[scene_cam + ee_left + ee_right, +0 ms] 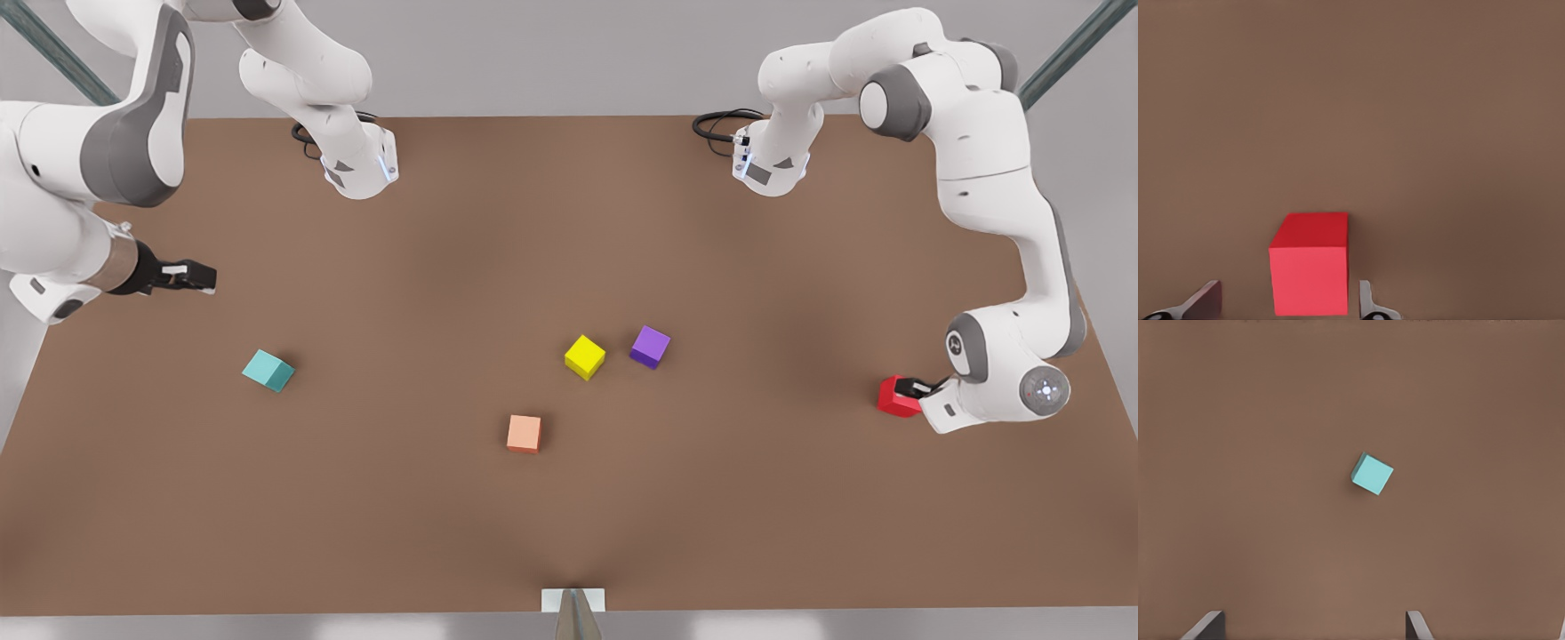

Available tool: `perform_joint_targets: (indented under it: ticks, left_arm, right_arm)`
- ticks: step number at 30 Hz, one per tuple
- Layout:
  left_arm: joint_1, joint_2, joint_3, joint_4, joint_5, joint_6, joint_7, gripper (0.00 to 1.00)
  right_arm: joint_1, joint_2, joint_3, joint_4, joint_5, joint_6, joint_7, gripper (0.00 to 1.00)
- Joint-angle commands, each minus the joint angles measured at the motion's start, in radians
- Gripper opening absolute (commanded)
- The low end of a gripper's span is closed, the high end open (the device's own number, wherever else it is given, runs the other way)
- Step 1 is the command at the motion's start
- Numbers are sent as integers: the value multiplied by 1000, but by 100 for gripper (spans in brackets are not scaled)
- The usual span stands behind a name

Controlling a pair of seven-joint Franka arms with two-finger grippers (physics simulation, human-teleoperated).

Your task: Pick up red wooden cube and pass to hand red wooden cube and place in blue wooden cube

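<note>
The left gripper [909,388] is straddling the red cube [896,397] near the table's [569,222] edge, fingers released; the right gripper [197,277] is hanging spread above the blue cube [268,370].

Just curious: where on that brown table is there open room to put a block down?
Bare table stretches between the teal wooden cube and the salmon cube. Crowded where yellow cube and purple cube sit.

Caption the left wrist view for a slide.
Left gripper open around the red cube on the table, jaws not yet closed.
</note>
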Motion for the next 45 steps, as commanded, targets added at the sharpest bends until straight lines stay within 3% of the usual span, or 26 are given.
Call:
perform_joint_targets:
  ticks: [1,13,21,34,37,41,43,45]
  left_arm:
    - [0,18,5,-1,2,81,416,100]
    - [5,36,6,-53,-5,42,196,100]
    - [11,44,5,-53,-26,43,-262,100]
    - [19,90,5,-50,-40,63,-274,100]
    - [17,96,5,-48,-38,65,-274,68]
    - [14,84,-14,-33,-51,49,-279,68]
    - [23,35,-46,-14,-343,-144,-282,65]
    - [14,39,-51,45,-405,-262,-288,65]
  right_arm:
    - [-2,2,0,1,1,11,11,100]
    - [-5,7,0,-8,6,7,-5,100]
    - [-5,8,0,-11,6,0,-9,100]
    - [-5,11,0,-13,7,-3,-9,100]
    - [-5,11,0,-14,9,-4,-9,100]
    - [-5,11,0,-14,9,-4,-11,100]
    - [-5,11,0,-14,7,-4,-11,100]
    - [-5,11,0,-14,7,-4,-11,100]
